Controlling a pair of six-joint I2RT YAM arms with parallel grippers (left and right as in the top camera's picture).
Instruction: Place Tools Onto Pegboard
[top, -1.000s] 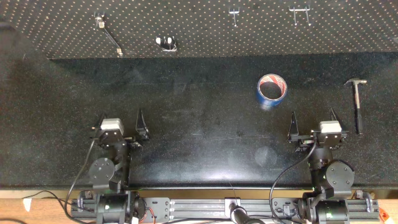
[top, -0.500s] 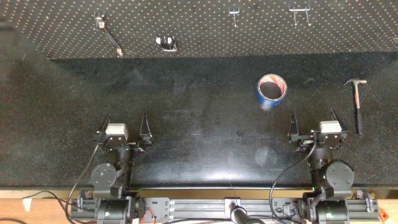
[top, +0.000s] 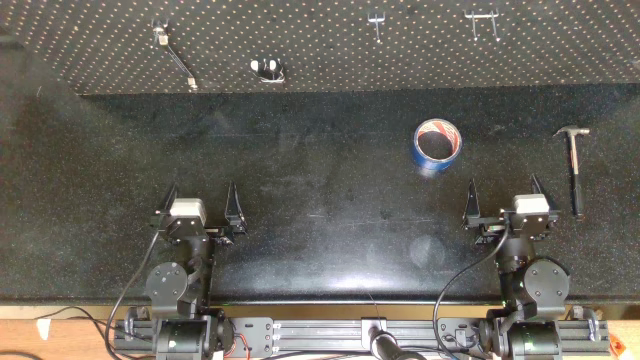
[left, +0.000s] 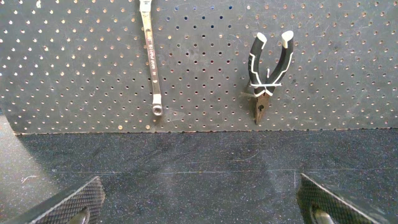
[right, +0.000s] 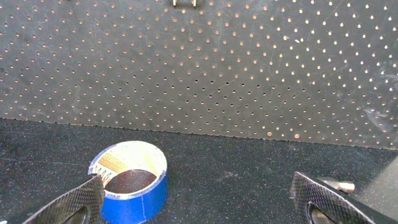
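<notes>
On the pegboard hang a wrench and pliers. Tape roll and hammer lie on the desk, right side. Left gripper and right gripper sit near their bases, jaws spread wide, holding nothing.

Bright, even overhead light; glare streak on table front; faint soft shadows on pegboard.

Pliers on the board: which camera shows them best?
The left wrist view: the pliers hang square to it, handles up, nose down. The top view shows them small and foreshortened from above.
</notes>
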